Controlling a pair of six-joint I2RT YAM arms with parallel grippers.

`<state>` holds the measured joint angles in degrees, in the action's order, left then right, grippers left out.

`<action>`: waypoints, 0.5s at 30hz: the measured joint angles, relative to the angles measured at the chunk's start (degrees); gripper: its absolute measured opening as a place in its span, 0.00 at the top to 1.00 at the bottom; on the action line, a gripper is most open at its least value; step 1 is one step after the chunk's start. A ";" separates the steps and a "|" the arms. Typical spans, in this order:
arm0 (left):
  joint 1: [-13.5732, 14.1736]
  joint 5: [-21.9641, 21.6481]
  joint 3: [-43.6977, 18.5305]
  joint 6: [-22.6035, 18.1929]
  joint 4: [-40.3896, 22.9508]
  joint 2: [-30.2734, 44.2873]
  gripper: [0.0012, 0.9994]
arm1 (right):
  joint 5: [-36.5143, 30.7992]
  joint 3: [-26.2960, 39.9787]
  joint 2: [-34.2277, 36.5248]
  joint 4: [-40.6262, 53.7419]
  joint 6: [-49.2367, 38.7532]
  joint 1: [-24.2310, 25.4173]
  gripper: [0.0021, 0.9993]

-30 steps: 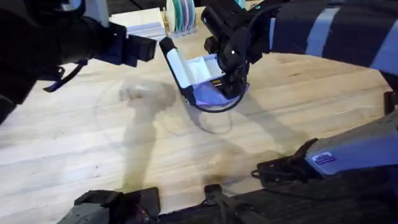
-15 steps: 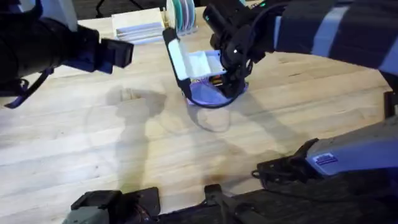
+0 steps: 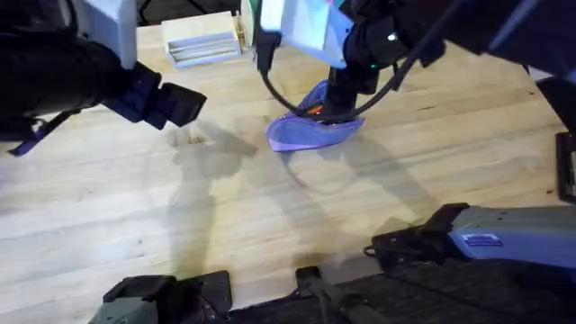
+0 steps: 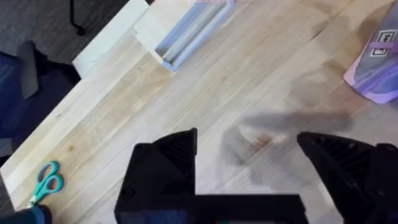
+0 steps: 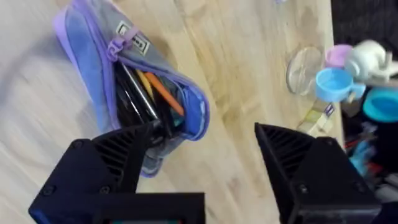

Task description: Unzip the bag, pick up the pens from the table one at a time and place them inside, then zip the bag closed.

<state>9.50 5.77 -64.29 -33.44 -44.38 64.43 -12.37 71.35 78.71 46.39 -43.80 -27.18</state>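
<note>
The lavender bag [image 5: 93, 81] lies on the table [image 3: 270, 225] with its zipper open. Inside it show an orange pen [image 5: 163, 93] and dark pens [image 5: 132, 94]. My right gripper [image 5: 205, 168] hovers open well above the bag, with nothing between its fingers. In the overhead view the bag [image 3: 306, 133] sits at the table's far middle under the right gripper [image 3: 340, 101]. My left gripper [image 3: 175, 103] hangs open and empty over bare wood to the bag's left. A corner of the bag [image 4: 379, 68] shows in the left wrist view beyond the left gripper [image 4: 249, 168].
A white stack of boxes [image 3: 202, 40] stands at the table's far edge, left of the bag. Teal scissors [image 4: 46, 180] lie near the far left. Small cups and toys [image 5: 339, 81] and a clear disc [image 5: 303, 62] sit beyond the bag.
The right arm has lifted away from the bag, which now lies flatter and more exposed. The left gripper has shifted a little nearer over the wood.
</note>
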 joint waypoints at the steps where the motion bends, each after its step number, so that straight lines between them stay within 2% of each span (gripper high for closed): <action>1: -0.01 0.72 0.00 -0.61 -0.02 0.76 0.01 | 0.21 0.00 -0.68 0.14 2.11 0.00 0.00; 11: -1.55 12.66 0.00 -6.34 0.76 12.36 0.01 | 3.06 0.02 -3.84 -0.06 29.10 -0.02 0.00; 15: -1.66 14.83 0.00 -6.95 1.51 16.14 0.01 | 6.84 0.02 -3.52 -0.06 39.22 -0.07 0.00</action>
<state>7.84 20.60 -64.29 -40.39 -42.87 80.58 -5.53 71.37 75.19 46.33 -4.59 -27.24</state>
